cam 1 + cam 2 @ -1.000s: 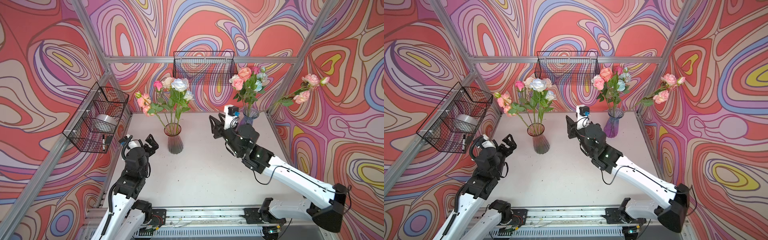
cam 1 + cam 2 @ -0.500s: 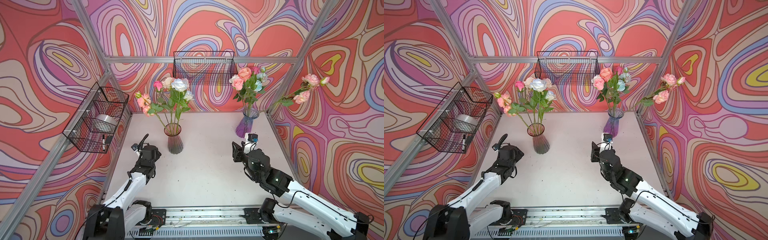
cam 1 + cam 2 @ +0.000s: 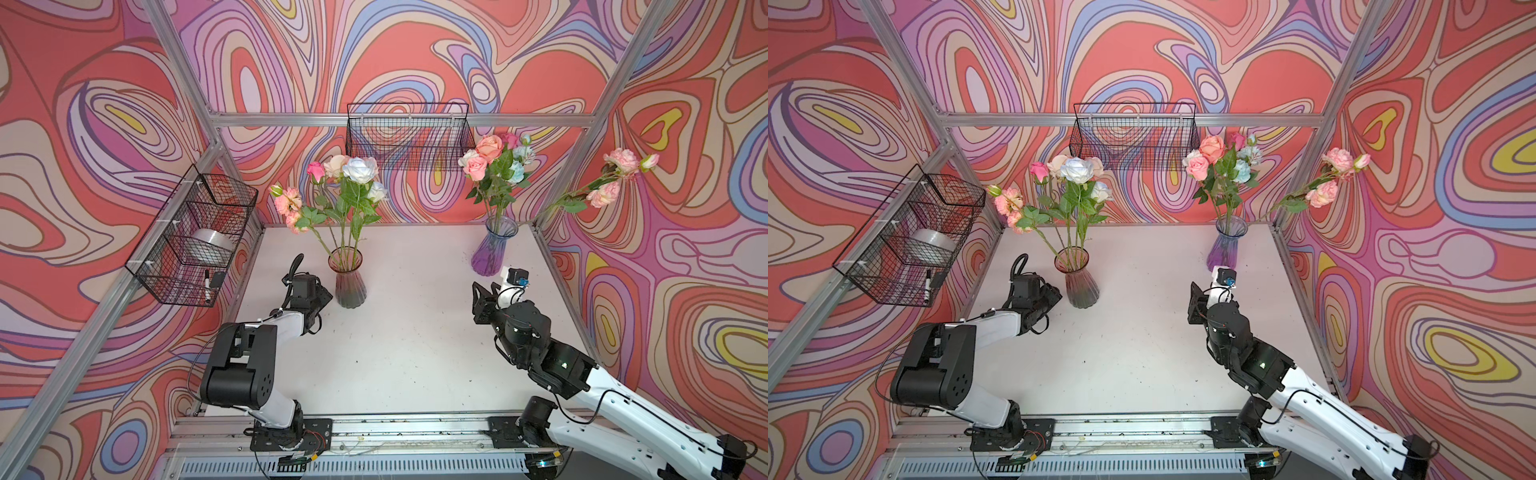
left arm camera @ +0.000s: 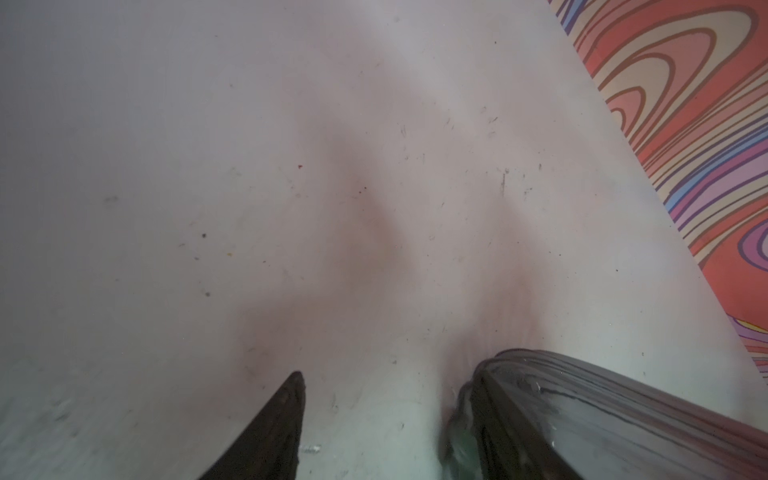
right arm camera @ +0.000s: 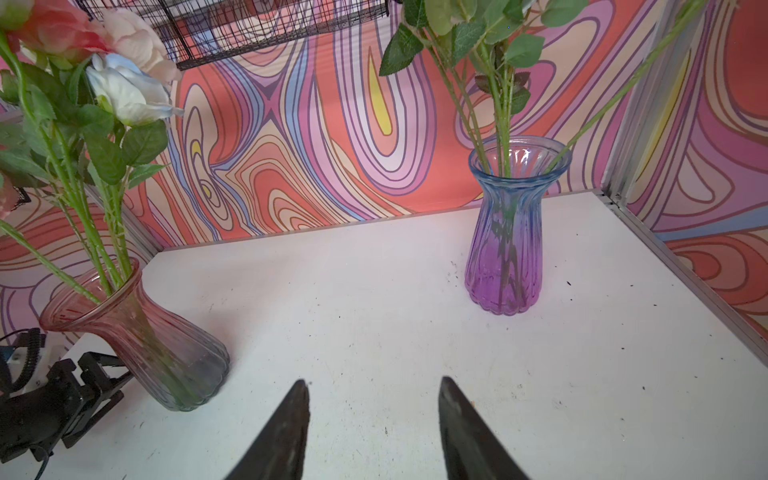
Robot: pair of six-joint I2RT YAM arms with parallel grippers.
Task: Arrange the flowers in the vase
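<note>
- Basically done: table (image 3: 407, 345) (white, fills mid-frame in both top views) shows no loose stems.
- flowers (image 3: 349, 187) all stand in vases: one bunch in the pink vase (image 3: 347, 282) left of centre, a second bunch (image 3: 496, 166) in the purple vase (image 3: 494, 253) at centre-right.
- One pink stem (image 3: 615, 178) in the purple vase leans far out toward the right edge (might want straightening).
- left gripper (image 3: 323, 296) sits low beside the pink vase's base, jaws partly apart, nothing between them; one finger touching the glass or just beside it, cannot tell.
- right gripper (image 5: 374, 386) is half open, empty, in front of the purple vase, apart from it.
- Left to do, probably: tidying at most.
</note>
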